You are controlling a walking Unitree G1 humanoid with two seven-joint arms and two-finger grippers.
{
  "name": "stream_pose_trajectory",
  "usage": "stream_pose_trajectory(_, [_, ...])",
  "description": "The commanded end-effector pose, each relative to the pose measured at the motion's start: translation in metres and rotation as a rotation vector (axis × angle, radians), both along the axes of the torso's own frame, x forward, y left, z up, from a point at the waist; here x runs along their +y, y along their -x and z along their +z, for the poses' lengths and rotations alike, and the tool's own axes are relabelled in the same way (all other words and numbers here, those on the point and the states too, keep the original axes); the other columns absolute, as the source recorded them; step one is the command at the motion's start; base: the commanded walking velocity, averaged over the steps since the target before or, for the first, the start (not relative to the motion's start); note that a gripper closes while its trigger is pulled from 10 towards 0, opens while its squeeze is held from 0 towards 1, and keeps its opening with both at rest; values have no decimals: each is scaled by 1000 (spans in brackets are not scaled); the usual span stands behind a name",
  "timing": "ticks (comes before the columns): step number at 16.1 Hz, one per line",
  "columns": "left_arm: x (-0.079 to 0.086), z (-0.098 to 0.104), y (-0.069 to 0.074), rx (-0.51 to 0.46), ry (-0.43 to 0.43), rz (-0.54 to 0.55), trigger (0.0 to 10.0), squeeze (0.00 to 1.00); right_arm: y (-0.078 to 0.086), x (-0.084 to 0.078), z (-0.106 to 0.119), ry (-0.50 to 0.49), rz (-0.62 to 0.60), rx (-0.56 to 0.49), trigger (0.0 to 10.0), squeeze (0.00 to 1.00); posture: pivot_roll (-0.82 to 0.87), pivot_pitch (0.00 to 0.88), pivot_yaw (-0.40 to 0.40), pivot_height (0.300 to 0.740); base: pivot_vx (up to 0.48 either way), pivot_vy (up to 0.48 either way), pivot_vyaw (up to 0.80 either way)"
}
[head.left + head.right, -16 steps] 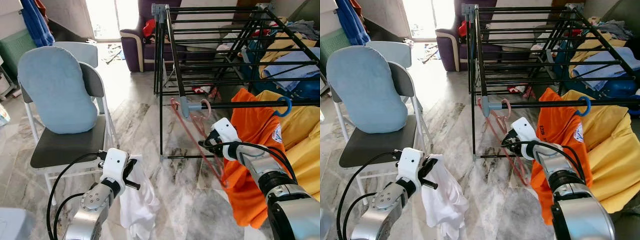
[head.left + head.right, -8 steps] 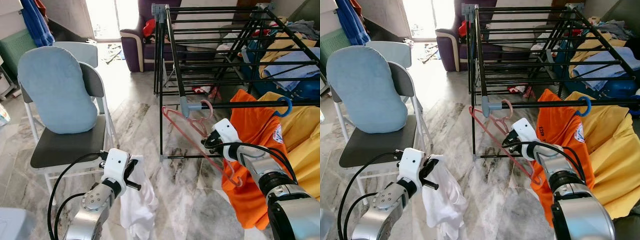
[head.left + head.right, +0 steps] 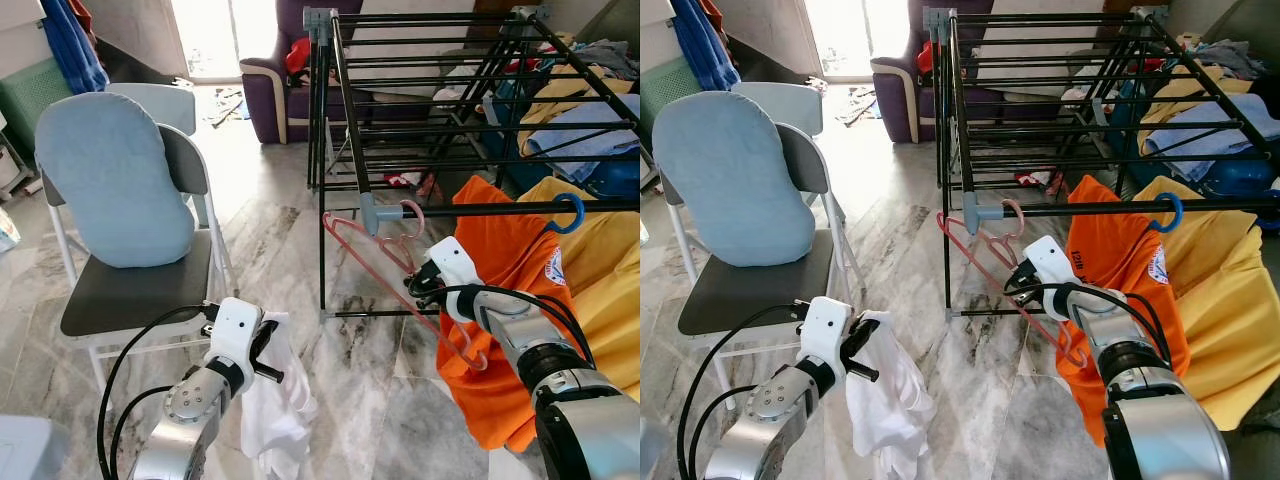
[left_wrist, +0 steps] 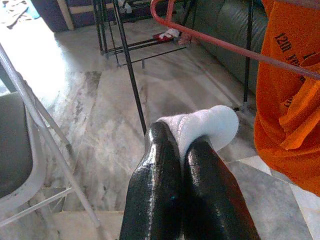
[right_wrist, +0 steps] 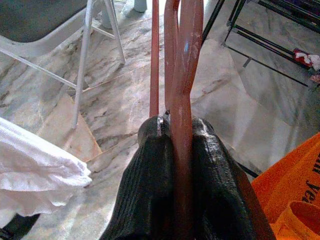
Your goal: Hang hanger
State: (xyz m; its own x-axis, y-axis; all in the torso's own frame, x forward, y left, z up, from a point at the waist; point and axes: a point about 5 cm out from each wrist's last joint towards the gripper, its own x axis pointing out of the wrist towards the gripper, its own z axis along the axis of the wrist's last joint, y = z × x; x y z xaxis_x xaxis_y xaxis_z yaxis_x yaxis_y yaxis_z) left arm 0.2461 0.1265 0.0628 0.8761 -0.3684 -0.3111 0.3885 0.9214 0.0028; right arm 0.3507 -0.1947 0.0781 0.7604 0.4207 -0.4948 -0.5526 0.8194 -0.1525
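hanger (image 3: 400, 275) swung up since, right gripper (image 3: 415, 288) clamped

Pink hanger (image 3: 400, 285): swinging up from a steep hang to a flatter tilt, its hook staying on the rack rail (image 3: 480, 210). Right gripper (image 3: 418, 285), clamped on hanger: shifting slightly. Orange shirt (image 3: 500, 320): lower hem settling.
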Motion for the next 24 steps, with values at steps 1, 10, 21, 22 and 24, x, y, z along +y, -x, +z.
stream_pose_trajectory(1, [1, 5, -1, -21, -9, -1, 10000, 0, -3, 4, 4, -25, -6, -23, 0, 0, -39, 0, -3, 740, 0, 0, 0])
stream_pose_trajectory(10, [1, 4, -1, -15, -10, -9, 10000, 0, -2, 8, -3, -73, -356, -126, 0, 0, -48, 0, 5, 740, 0, 0, 0])
stream_pose_trajectory(21, [3, 10, 2, -104, -16, 17, 10000, 0, 33, 19, 2, -220, -460, -317, 1882, 0, -39, 0, -4, 740, 0, 0, 0])
stream_pose_trajectory(22, [3, 10, 3, -108, -20, 14, 10000, 0, 42, 16, -2, -210, -466, -307, 4980, 0, -46, 0, -1, 740, 0, 0, 0])
stream_pose_trajectory(24, [3, 9, 2, -111, -22, 15, 10000, 0, 55, 13, -10, -201, -458, -274, 4980, 0, -52, 0, 5, 740, 0, 0, 0])
